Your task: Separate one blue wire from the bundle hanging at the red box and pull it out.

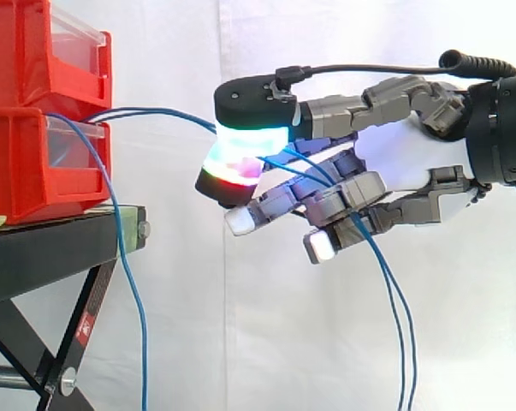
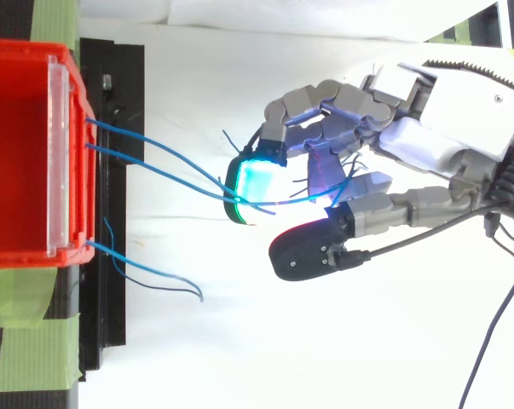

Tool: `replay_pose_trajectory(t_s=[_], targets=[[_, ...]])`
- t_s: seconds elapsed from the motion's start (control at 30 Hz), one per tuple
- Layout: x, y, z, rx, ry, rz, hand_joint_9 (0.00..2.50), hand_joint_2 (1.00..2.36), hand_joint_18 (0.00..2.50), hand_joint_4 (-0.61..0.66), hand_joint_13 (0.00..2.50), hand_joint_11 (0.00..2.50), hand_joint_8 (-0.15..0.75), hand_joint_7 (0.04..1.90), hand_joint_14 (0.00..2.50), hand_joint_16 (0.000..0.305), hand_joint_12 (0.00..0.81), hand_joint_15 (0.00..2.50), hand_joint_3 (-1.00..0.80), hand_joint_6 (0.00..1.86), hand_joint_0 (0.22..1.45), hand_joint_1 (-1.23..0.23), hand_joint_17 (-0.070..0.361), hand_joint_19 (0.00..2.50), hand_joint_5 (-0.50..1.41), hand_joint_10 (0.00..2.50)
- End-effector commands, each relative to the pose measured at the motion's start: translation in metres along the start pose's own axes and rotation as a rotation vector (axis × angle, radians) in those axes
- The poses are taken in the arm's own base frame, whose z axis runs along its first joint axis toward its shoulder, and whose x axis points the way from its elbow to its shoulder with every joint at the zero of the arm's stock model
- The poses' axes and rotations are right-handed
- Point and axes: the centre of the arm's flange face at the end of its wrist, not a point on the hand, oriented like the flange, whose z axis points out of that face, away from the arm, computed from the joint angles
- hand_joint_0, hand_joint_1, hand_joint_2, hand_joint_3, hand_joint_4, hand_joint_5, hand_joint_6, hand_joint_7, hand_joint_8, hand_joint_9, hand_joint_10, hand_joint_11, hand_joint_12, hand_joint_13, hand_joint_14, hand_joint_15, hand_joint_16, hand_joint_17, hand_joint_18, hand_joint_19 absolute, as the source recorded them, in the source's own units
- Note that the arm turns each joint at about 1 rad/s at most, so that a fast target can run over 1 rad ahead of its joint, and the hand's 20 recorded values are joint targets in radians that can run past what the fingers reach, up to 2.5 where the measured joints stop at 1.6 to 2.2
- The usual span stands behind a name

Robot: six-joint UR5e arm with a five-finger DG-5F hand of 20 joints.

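Observation:
Two blue wires (image 1: 155, 110) run from the front of the lower red bin (image 1: 18, 163) rightward to my hand (image 1: 394, 158). The hand's fingers are curled, and two glowing fingertips (image 1: 251, 137) stand apart with both wires between them. Past the fingertips the wires cross the palm and hang down as loose ends (image 1: 394, 317). In the top view the same pair (image 2: 154, 154) stretches from the bin (image 2: 18, 145) to the cyan pad (image 2: 257, 181). A third blue wire (image 1: 125, 257) droops free from the bin beside the stand, apart from the hand.
The red bins are stacked on a black stand (image 1: 61, 240) at the left, with green tape (image 2: 35, 358) on its top. A white curtain hangs behind. The free wire's end (image 2: 154, 277) curls out from the bin's near corner.

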Motion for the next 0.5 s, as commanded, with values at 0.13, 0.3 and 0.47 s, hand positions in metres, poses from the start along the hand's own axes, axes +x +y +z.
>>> replay_pose_trajectory(t_s=[0.13,0.3,0.47], targets=[[-0.0001,-0.0003,0.0001,0.0,0.0,0.0,0.61,1.01,0.7,0.18,0.69,1.04,0.287,1.07,1.4,0.053,0.346,1.63,-0.35,0.85,0.69,-0.99,0.118,1.14,-0.24,0.02],[-0.0003,-0.0003,0.0001,0.001,-0.002,0.0,0.59,1.01,0.69,0.18,0.68,1.04,0.284,1.07,1.39,0.052,0.345,1.62,-0.39,0.85,0.7,-1.0,0.118,1.13,-0.24,0.02],[0.0005,-0.0002,-0.0001,0.0,0.0,0.0,0.61,1.01,0.69,0.19,0.68,1.03,0.29,1.05,1.41,0.051,0.343,1.6,-0.44,0.85,0.64,-0.95,0.115,1.15,-0.24,0.02]])
